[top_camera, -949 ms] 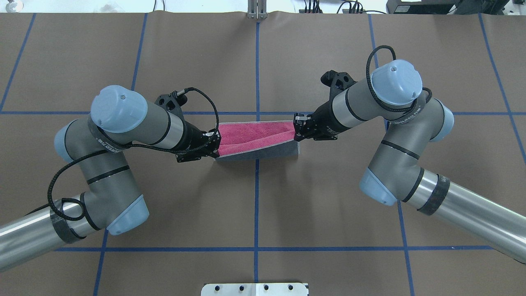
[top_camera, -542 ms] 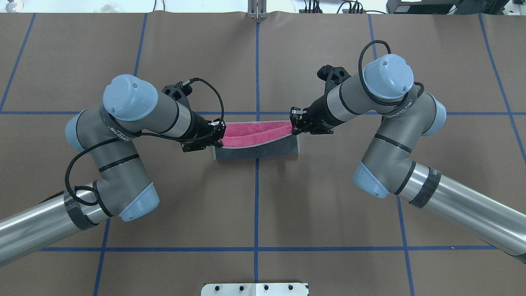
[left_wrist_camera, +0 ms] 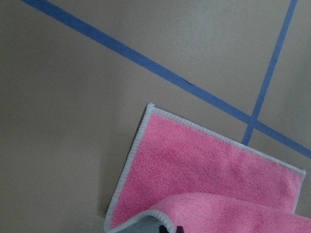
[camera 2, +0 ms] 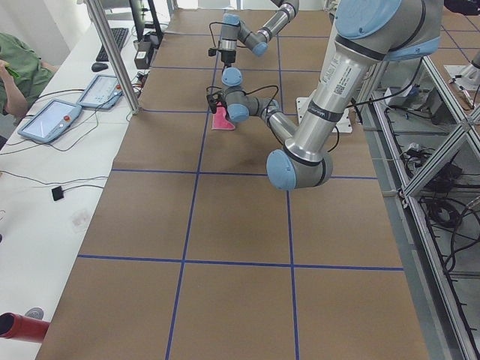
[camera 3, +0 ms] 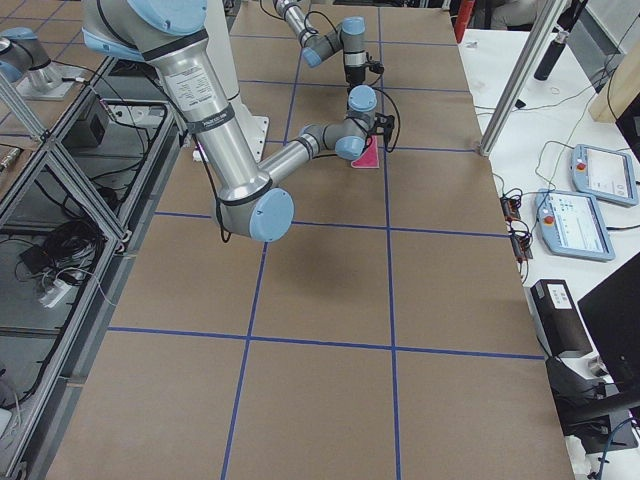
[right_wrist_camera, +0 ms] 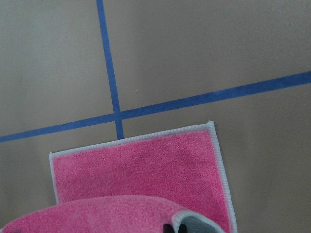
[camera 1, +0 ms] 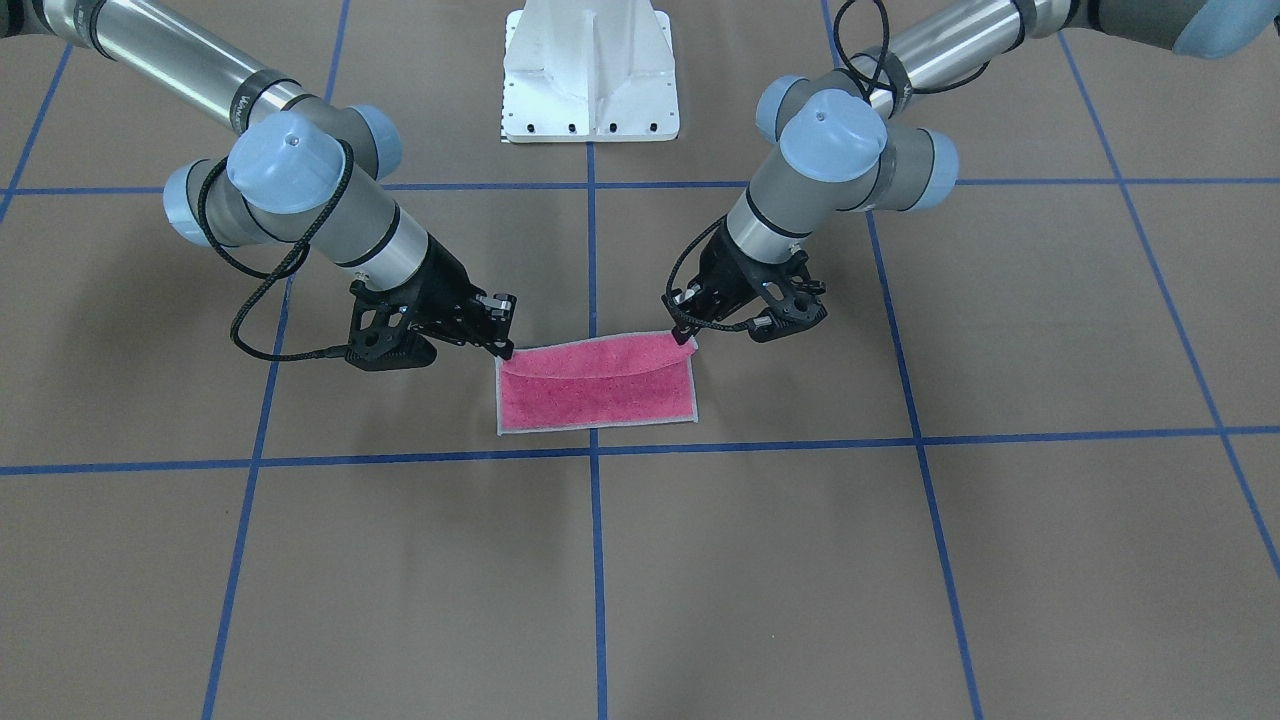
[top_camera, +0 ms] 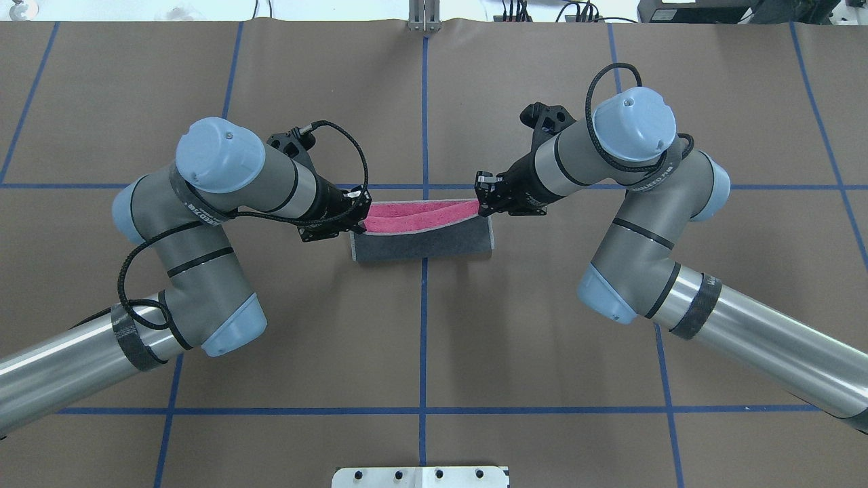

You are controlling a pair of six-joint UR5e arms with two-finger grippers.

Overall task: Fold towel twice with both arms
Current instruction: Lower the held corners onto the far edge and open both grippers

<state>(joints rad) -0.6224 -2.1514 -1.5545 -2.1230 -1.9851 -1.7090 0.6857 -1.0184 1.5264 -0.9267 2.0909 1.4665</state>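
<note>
The towel (top_camera: 420, 244) lies at the table's middle, part folded. In the overhead view its dark grey face is turned up over a narrow pink strip (top_camera: 417, 211). The front-facing view shows mostly the pink face (camera 1: 595, 392). My left gripper (top_camera: 357, 220) is shut on the lifted edge's left corner, and also shows in the front-facing view (camera 1: 685, 335). My right gripper (top_camera: 483, 203) is shut on the right corner, and also shows in the front-facing view (camera 1: 505, 350). Both wrist views show the flat pink layer (left_wrist_camera: 194, 165) (right_wrist_camera: 141, 170) below the raised edge.
The white pedestal base (camera 1: 590, 70) stands at the robot's side of the table. Blue tape lines (top_camera: 424, 339) grid the brown table cover. Tablets lie on the operators' bench (camera 2: 52, 120) (camera 3: 585, 220) beyond the far edge.
Both grippers have carried the towel's held edge farther from the robot. The pink strip in the overhead view has narrowed and more grey face shows.
</note>
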